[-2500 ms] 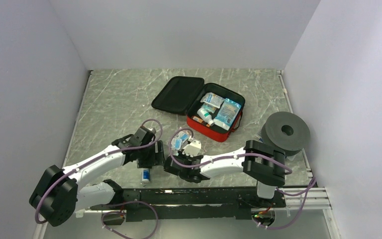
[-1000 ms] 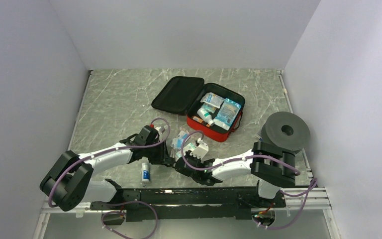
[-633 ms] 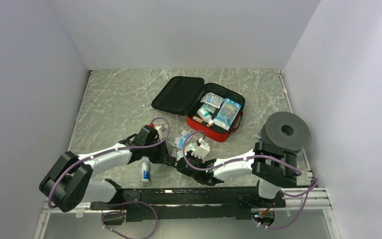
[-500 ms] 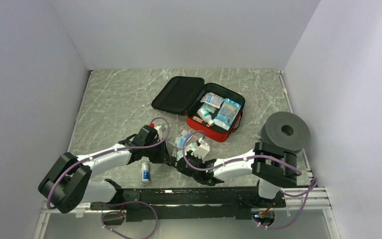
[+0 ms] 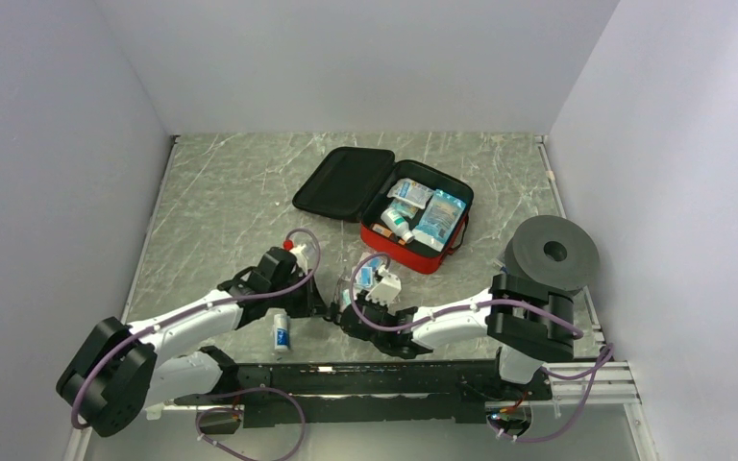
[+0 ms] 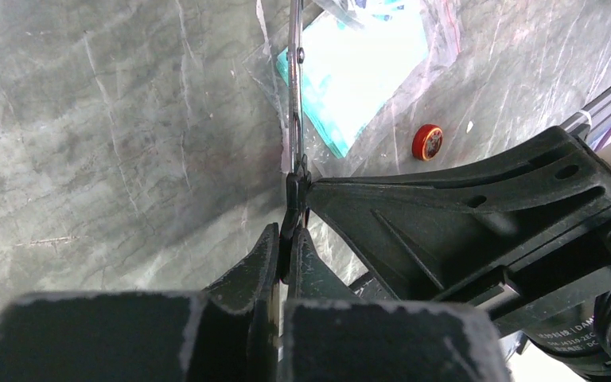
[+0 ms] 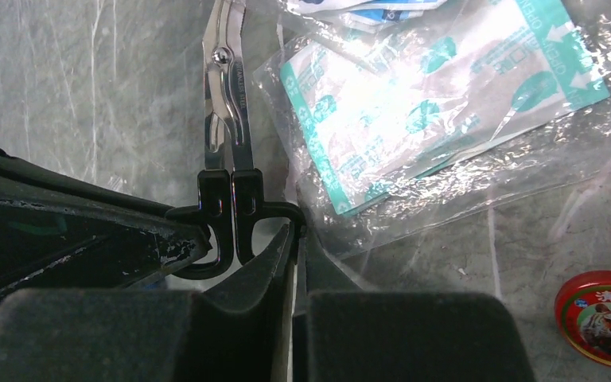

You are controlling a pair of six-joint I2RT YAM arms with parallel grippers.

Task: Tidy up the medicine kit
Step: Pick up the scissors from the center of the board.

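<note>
Medicine kit [image 5: 410, 253] noted open on the table [image 5: 221, 192], well beyond both pincers and a little to their right; nearer items are recorded first. Nearest the arm bases, a small white bottle [image 5: 282, 335] with a blue label lies on its side, short of the left pincer and to its left, not touching it. The left pincer [image 6: 284, 239] and the right pincer [image 7: 296, 239] meet tip to tip low over the table. Each has its jaws drawn in narrow onto a black handle of the same pair of scissors [image 7: 227, 79], the left from the left side and the right from the right. The steel blades are closed and point away from both pincers. Just right of the right pincer, a red round tin [image 7: 601, 318] sits on the table, apart from the fingers. Beyond the right pincer and beside the blades lies a clear plastic bag [image 7: 430, 111] of teal-printed packets, its edge close to the scissors; contact cannot be confirmed. Farther on, the kit's lid lies flat to the left with the black lining up, and the red base holds packets and a bottle. A grey round disc [image 5: 553, 254] stands far to the right of the right pincer.
</note>
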